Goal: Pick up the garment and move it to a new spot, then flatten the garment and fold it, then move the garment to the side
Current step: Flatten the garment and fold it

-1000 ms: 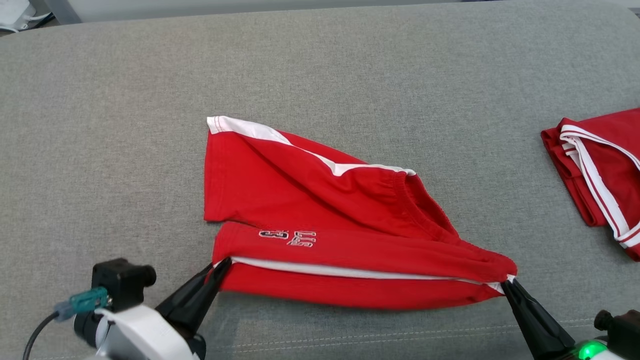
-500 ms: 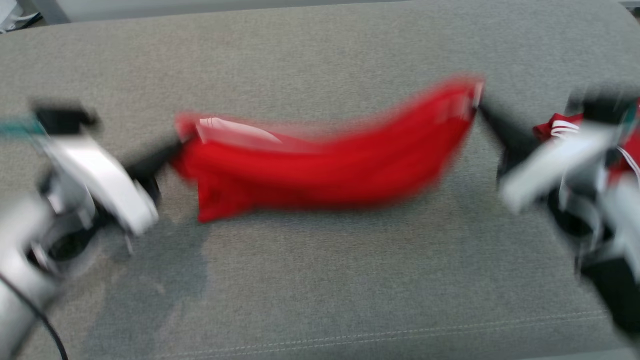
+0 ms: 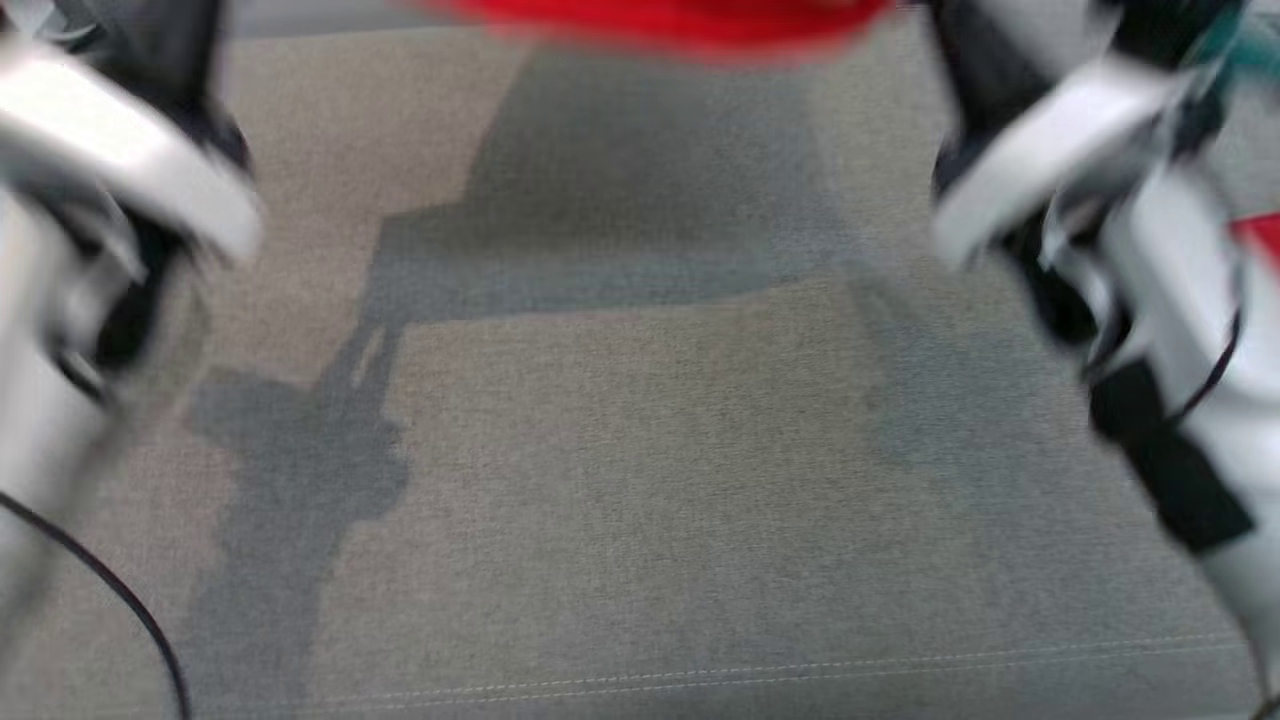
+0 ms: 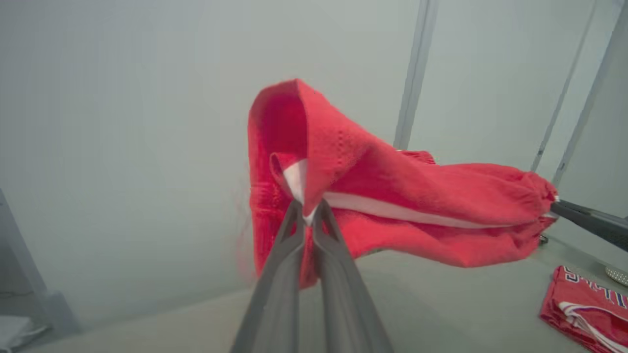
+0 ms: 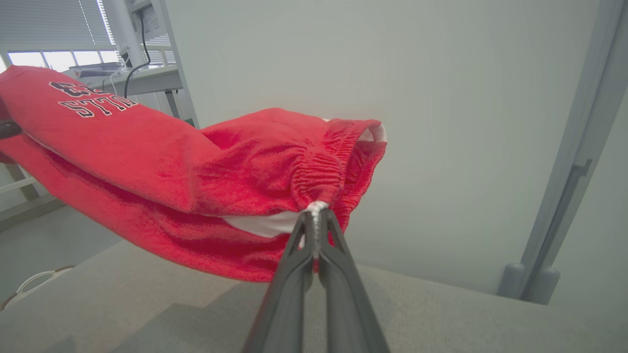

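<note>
The garment (image 4: 417,206), red shorts with a white side stripe and dark lettering, hangs in the air above the grey cushion, stretched between both arms. My left gripper (image 4: 306,213) is shut on a white-edged corner of it. My right gripper (image 5: 315,218) is shut on the elastic waistband end of the garment (image 5: 171,171). In the blurred head view just a red strip of the garment (image 3: 680,20) shows at the top edge, with both pale forearms raised at the left and right sides.
A second red garment (image 4: 586,306), folded, lies on the grey cushion (image 3: 620,480) at the right. A pale wall with grey posts stands beyond the cushion. A desk with cables (image 5: 132,73) shows at the far left of the right wrist view.
Both grippers have lifted the garment off the cushion and carried it up and away, out toward the top of the head view. The grips have held throughout.
</note>
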Motion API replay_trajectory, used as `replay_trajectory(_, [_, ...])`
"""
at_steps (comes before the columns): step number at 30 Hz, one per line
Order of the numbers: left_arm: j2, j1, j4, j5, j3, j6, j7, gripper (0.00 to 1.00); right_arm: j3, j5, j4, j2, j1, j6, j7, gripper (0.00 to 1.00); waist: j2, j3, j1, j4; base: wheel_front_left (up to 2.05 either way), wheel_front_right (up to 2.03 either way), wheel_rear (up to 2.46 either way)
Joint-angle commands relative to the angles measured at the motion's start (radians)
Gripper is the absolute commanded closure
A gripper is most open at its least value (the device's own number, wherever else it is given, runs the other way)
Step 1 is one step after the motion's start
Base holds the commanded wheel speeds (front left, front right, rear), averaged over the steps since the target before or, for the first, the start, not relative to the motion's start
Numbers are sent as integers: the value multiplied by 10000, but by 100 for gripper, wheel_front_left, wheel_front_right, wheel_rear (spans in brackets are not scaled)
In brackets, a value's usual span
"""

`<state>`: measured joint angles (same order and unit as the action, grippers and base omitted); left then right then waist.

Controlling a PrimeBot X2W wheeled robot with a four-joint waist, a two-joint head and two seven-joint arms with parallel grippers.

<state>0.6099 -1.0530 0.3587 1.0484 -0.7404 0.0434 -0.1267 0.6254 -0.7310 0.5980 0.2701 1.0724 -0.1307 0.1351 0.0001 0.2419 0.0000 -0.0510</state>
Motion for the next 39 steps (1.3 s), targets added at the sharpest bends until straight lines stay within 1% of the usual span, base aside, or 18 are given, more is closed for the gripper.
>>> replay_trajectory(1, [22,1195,-186,69,81,-287,-508,100,380,-282,39,81,-1117,0,262,100,-1,308,0,313,0,0,0])
replay_trajectory(4, [-677,2977,27,268,-255,-455,-1033,100,700,-836,541,197,-2512,0,609,100,-1,570,0,631,0,0,0])
replay_trajectory(8, [-1418,4400,458,371,-523,-159,-1258,100,683,-1417,884,214,-3766,0,1046,100,-1,728,0,836,0,0,0])
replay_trajectory(10, [-1538,4827,480,292,-441,-133,-1307,100,605,-1551,752,277,-4156,0,1172,100,-1,706,0,811,0,0,0])
replay_trajectory(11, [-1550,5054,426,303,-362,-141,-1320,100,566,-1557,646,338,-4324,0,1208,100,-1,678,0,794,0,0,0])
replay_trajectory(14, [-1296,5667,150,56,-451,-281,-1330,100,549,-1242,181,540,-4749,0,1255,100,-1,582,0,724,0,0,0])
replay_trajectory(18, [-994,6211,-357,49,-467,-557,-1257,100,-27,-499,-697,766,-5503,0,1262,100,-1,474,0,761,0,0,0])
replay_trajectory(22, [-838,6511,-738,151,-400,-785,-1213,100,-671,120,-1405,716,-6445,0,1264,100,-1,378,0,838,0,0,0])
replay_trajectory(25, [-766,6665,-884,298,-330,-857,-1155,100,-867,513,-1700,598,-6947,0,1265,100,-1,310,0,806,0,0,0])
replay_trajectory(28, [-712,6730,-941,346,-316,-905,-1106,100,-888,615,-1756,492,-7163,0,1265,99,-1,266,0,761,0,0,0])
replay_trajectory(29, [-695,6759,-966,376,-301,-930,-1093,76,-891,652,-1777,458,-7217,0,1265,83,-1,245,0,742,0,0,0])
replay_trajectory(30, [-682,6786,-983,400,-283,-965,-1088,36,-903,687,-1775,429,-7269,0,1265,50,-1,215,0,730,0,0,0])
replay_trajectory(31, [-647,6815,-999,394,-324,-990,-1016,0,-891,681,-1765,393,-7331,0,1265,0,-1,179,0,723,0,0,0])
replay_trajectory(35, [-528,6965,-1190,304,-443,-1135,-913,0,-948,714,-1938,338,-7637,0,1266,0,-1,17,0,727,0,0,0])
replay_trajectory(39, [-341,7171,-1473,59,-537,-1484,-935,0,-1266,853,-2304,296,-8107,0,1266,0,-1,-207,0,736,0,0,0])
